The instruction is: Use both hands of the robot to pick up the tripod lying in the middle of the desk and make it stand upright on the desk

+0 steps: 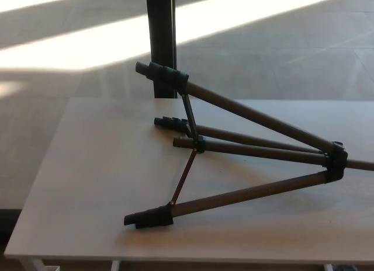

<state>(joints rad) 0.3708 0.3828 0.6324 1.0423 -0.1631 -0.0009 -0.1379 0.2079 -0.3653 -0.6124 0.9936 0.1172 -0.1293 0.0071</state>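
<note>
A dark tripod lies on its side on the pale desk, its legs spread toward the left. One leg slants up to a black foot at the back. Another runs down to a black foot near the front edge. A third foot and the centre column end lie between them. Thin braces meet at a collar. The legs join at the black head by the right edge of the picture. Neither of my hands shows.
A dark vertical post stands behind the desk's back edge, close to the tripod's upper foot. Sunlit floor stretches beyond. The desk's front edge runs along the bottom of the picture, with white desk legs below it.
</note>
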